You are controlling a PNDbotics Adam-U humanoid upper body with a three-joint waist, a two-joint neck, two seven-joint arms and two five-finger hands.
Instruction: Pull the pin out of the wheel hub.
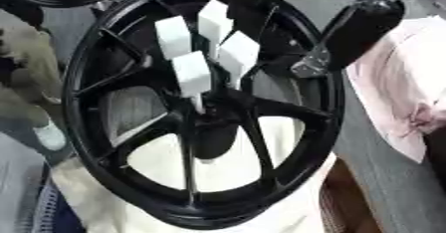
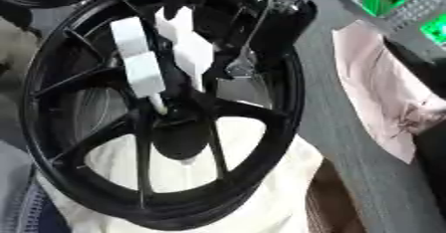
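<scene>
The black wheel hub [image 1: 205, 107] lies nearly flat on pale cloth [image 1: 261, 212]. Four white-headed pins [image 1: 191, 75] sit clustered at its centre, long axes running up and away from the hub. Risk: an off-axis pull could jam a pin or tip the wheel. The right robot hand [image 1: 362, 28] hovers far right; I cannot tell its finger state.

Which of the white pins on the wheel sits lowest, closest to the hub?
The front one, lowest in the cluster. Its tip points down at the hub; the others sit higher over the spokes.
</scene>
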